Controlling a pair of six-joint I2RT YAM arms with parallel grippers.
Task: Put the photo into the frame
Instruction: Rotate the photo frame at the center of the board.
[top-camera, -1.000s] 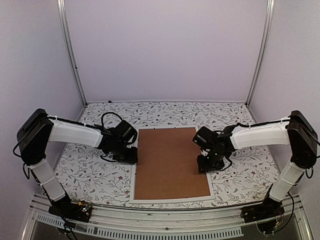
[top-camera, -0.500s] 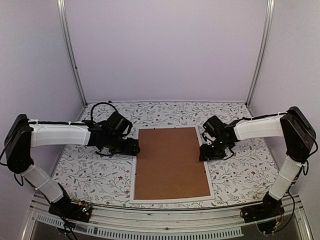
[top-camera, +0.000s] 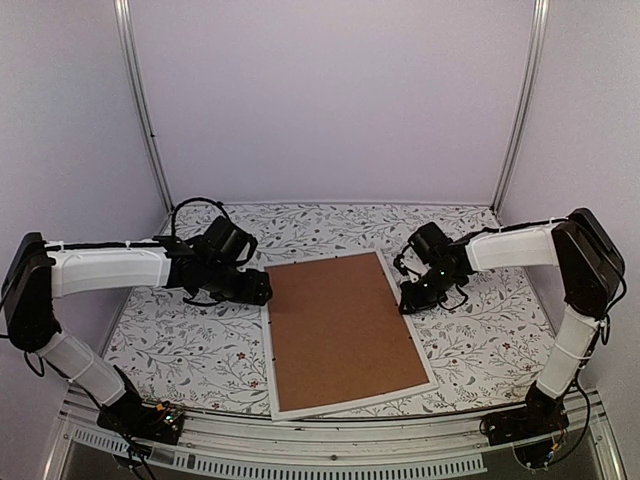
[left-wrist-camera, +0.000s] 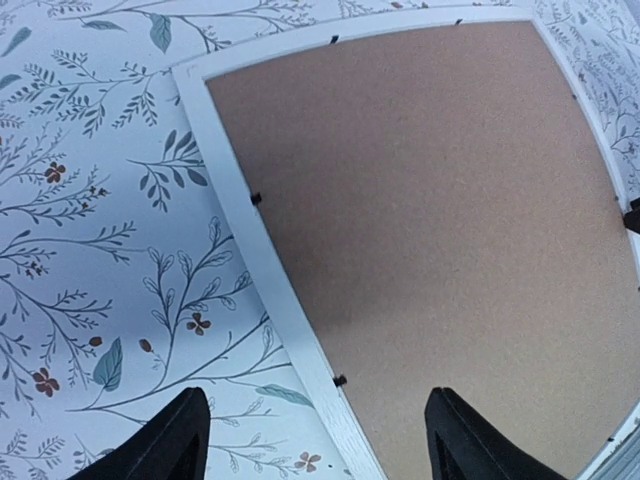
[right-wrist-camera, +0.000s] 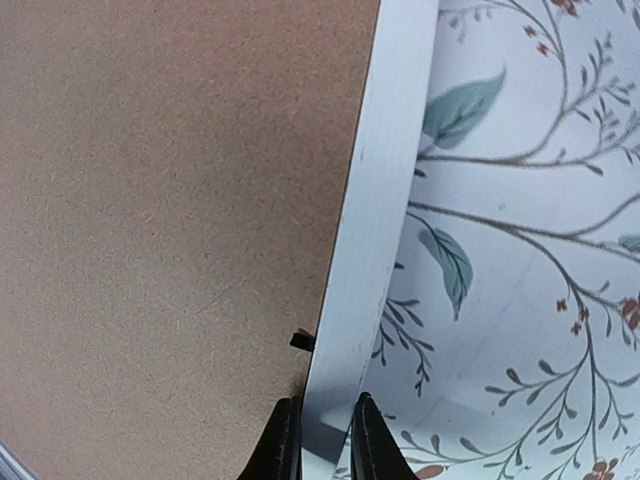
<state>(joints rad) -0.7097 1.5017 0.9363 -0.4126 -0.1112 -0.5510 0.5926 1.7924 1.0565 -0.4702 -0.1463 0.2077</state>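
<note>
The right claw (right-wrist-camera: 322, 445) is pinched together on the frame (right-wrist-camera: 392, 130). Its two dark fingers (right-wrist-camera: 283, 440) sit one on each side of the white right-hand rail, with only the rail's width between them. The inner finger is over the brown backing board (top-camera: 340, 330) and the outer one is over the desk (top-camera: 480, 340). A small black clip (right-wrist-camera: 302, 341) sticks out from the rail just ahead of the inner finger. In the top view this grip is on the far part of the right rail, and the arm reaches in from the right.

The left claw (left-wrist-camera: 315, 440) stands wide apart and grips nothing. It is at the frame's left rail, near the far left corner. The rail runs between its fingers, with one tip over the floral desk and the other over the board. I cannot tell whether either tip touches. Another clip (left-wrist-camera: 340, 380) lies on the rail between them.

The frame lies flat, back side up, in the middle of the desk between the two arms. It sits a little askew, with its near end swung to the right. The board fills it inside the white rails.
</note>
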